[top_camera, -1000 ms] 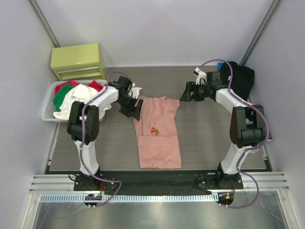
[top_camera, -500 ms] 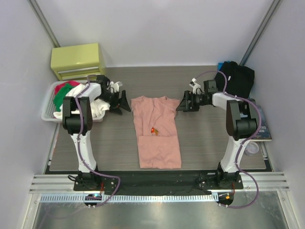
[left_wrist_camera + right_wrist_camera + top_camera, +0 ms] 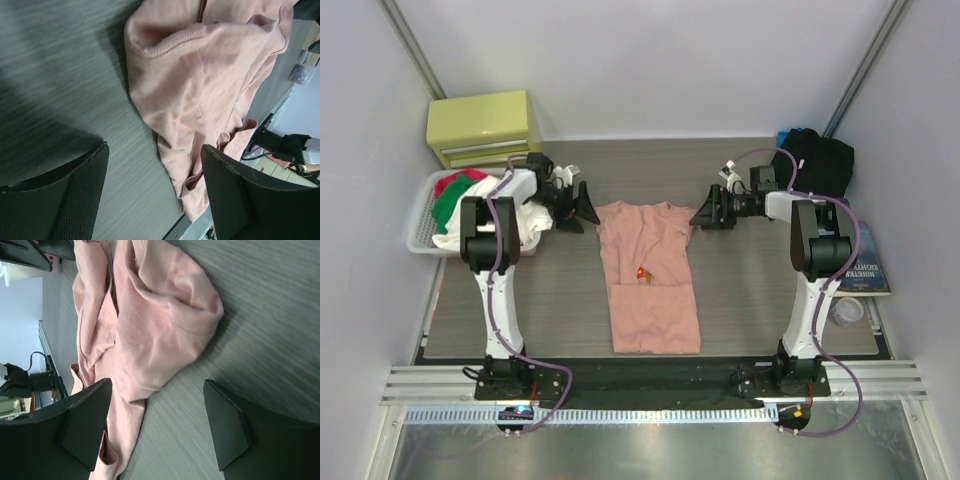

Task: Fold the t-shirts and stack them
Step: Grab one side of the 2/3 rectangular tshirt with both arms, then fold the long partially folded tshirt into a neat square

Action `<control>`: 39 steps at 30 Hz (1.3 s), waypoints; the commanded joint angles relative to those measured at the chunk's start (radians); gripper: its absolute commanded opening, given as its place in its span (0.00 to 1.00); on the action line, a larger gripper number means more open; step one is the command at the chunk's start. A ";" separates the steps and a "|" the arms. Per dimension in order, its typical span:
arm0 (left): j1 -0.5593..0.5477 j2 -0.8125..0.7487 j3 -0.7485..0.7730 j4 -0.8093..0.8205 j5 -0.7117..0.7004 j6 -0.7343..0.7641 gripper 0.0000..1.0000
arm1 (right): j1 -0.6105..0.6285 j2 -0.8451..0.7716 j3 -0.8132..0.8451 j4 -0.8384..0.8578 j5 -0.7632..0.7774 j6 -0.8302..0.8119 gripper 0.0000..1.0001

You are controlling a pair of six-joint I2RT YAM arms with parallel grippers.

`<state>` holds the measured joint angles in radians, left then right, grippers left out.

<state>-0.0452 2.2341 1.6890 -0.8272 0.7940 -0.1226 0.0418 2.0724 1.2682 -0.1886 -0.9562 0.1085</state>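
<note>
The salmon-pink t-shirt (image 3: 648,285) lies in the middle of the table as a long narrow strip, collar toward the back, with a small red print on its chest. My left gripper (image 3: 582,208) hovers just left of its left shoulder, open and holding nothing. In the left wrist view the pink cloth (image 3: 200,75) lies ahead of the left gripper (image 3: 154,150). My right gripper (image 3: 708,211) sits open beside the right shoulder. In the right wrist view the shirt's rounded corner (image 3: 160,315) lies ahead of the right gripper (image 3: 157,385). A black t-shirt (image 3: 823,160) is bunched at the back right.
A white basket (image 3: 419,228) of white, red and green clothes stands at the left, close behind my left arm. A yellow drawer cabinet (image 3: 485,127) is at the back left. A book (image 3: 868,272) and a small clear cup (image 3: 847,310) lie at the right edge.
My left gripper drew back left and rearward, off the shirt's left shoulder, which now lies flat. The right arm folded in, its gripper staying by the right shoulder.
</note>
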 commanded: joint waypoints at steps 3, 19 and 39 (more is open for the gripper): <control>-0.016 0.100 0.090 -0.027 0.117 -0.006 0.75 | 0.035 0.095 0.054 0.047 0.050 0.040 0.80; -0.108 0.203 0.198 -0.073 0.139 0.009 0.65 | 0.107 0.190 0.122 0.110 0.060 0.114 0.79; -0.094 0.144 0.195 -0.084 0.151 0.032 0.00 | 0.150 0.134 0.146 0.041 -0.003 0.031 0.01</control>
<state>-0.1520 2.4516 1.8904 -0.9096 0.9428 -0.1146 0.1799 2.2662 1.4220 -0.0620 -0.9886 0.2153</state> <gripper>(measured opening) 0.017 0.035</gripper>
